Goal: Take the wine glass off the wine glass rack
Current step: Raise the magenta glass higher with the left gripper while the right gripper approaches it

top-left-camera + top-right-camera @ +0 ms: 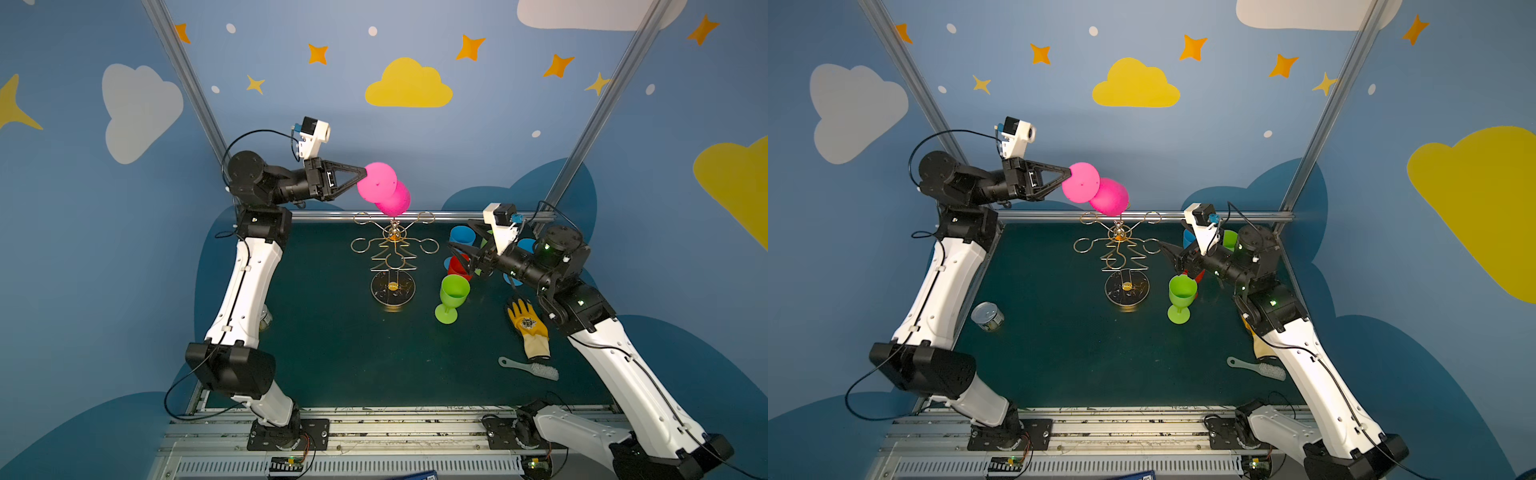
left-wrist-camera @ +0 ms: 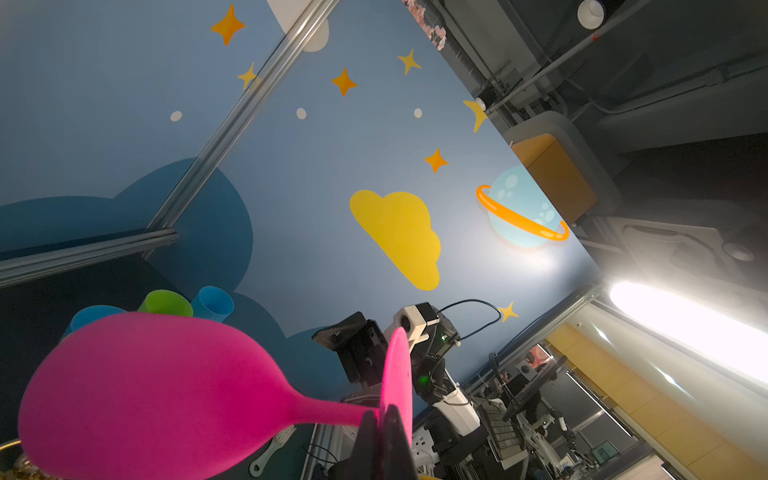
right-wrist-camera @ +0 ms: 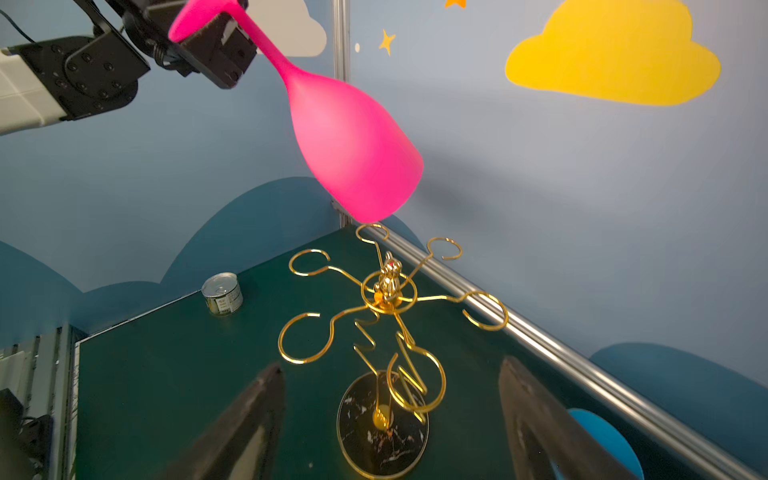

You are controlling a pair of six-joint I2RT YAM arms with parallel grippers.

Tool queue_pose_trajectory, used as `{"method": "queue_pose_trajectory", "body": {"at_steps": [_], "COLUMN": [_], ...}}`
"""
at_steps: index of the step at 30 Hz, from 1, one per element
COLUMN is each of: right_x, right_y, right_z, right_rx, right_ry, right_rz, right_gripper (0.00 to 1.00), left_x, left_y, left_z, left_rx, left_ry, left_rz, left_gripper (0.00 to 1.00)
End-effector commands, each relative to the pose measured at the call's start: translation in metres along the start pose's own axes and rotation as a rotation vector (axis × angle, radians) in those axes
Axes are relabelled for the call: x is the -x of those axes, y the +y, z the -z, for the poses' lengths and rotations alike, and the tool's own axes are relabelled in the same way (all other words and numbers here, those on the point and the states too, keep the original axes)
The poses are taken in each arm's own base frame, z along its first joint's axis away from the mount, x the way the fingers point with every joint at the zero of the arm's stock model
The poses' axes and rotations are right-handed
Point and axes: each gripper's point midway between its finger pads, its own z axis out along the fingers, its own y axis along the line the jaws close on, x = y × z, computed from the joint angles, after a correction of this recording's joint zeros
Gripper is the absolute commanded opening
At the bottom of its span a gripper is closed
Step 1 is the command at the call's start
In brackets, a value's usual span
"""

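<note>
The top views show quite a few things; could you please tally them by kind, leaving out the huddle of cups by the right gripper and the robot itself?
Wine glasses: 2, the pink wine glass and the green wine glass
Rack: 1
Can: 1
Glove: 1
Brush: 1
Total: 6

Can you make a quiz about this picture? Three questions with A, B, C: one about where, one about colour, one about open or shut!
1. Where is the pink wine glass? A: in the air over the wine glass rack. B: in a ring. C: on the table.
2. What colour is the rack's wire? A: silver. B: gold. C: red.
3. How is the right pincer? A: shut on a cup. B: shut on a glove. C: open.
Answers: 1 A, the left pincer holds its foot; 2 B, the wire shines gold; 3 C, it stands wide open.
</note>
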Motion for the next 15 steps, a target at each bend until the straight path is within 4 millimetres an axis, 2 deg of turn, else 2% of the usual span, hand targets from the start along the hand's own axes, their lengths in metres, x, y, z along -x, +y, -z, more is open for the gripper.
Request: {"method": "queue_pose_trajectory", "body": {"at_steps": [1,8,15], "right_x": [0.028,0.036,0.036], "right_y": [0.012,0.042,0.053], "right_z": [-0.004,-0.027,-0.052], "right_rx": [0.050,0.201,0.284], "right_ry": [-0.127,-0.203,-0.243], "right_rz": [0.120,0.236,0.253], "right_gripper": [0.81,0.84,0.88], "left_x": [-0.012,-0.034,-0.046], "left_y": [-0.014,-0.024,-0.026], "left_z": [0.004,0.011,0.014], "left_rx": [-0.006,0.001,0.005], "left_ry": [0.005,0.006,0.006], "left_rz": [-0.047,-0.030,0.002], "left_gripper": [0.03,0.03,0.03]}}
